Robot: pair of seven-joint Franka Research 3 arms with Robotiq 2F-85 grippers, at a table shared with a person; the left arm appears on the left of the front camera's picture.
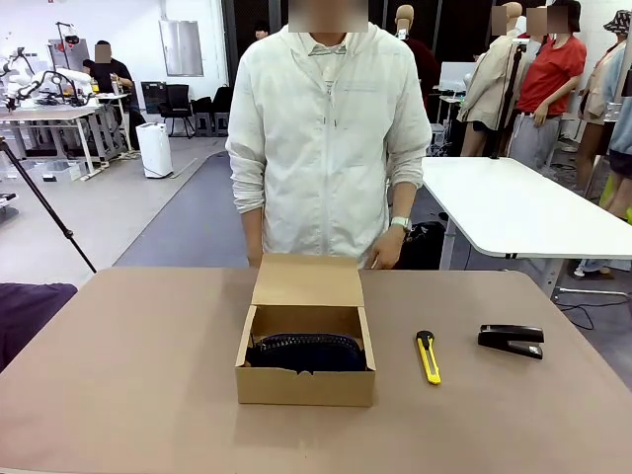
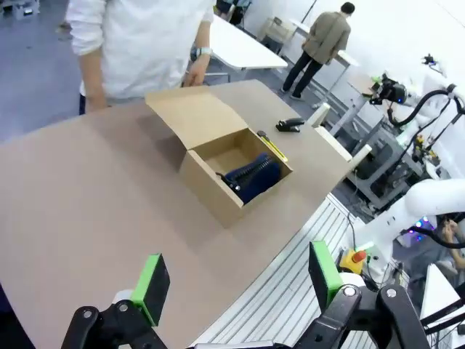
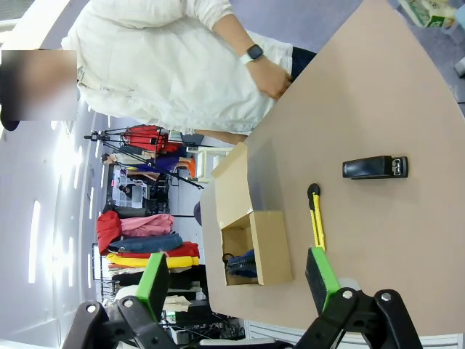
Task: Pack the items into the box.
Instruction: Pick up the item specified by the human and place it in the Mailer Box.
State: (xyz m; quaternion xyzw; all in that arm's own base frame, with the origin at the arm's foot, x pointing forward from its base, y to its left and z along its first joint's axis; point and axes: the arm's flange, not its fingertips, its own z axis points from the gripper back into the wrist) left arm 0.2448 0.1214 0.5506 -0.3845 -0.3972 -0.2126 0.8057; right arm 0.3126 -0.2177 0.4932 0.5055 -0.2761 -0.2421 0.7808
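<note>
The brown cardboard box [image 1: 305, 383] stands in the middle of the table with its flap lid tilted back toward the person. A dark navy pouch [image 1: 306, 352] lies inside it. The black stapler [image 1: 511, 340] rests on the table to the right. The left wrist view shows the box [image 2: 211, 190], the pouch [image 2: 253, 174] and the stapler [image 2: 290, 125] far off. In the right wrist view I see the box [image 3: 270, 247] and the stapler [image 3: 375, 167]. My left gripper [image 2: 238, 283] hangs open over the near table edge. My right gripper [image 3: 238, 280] is open too, above the table and holding nothing.
A yellow-and-black utility knife [image 1: 428, 356] lies between the box and the stapler. The person in a white jacket [image 1: 323, 148] stands at the far edge behind the box, hands hanging down. A dark cloth [image 1: 25, 306] lies at the table's left edge.
</note>
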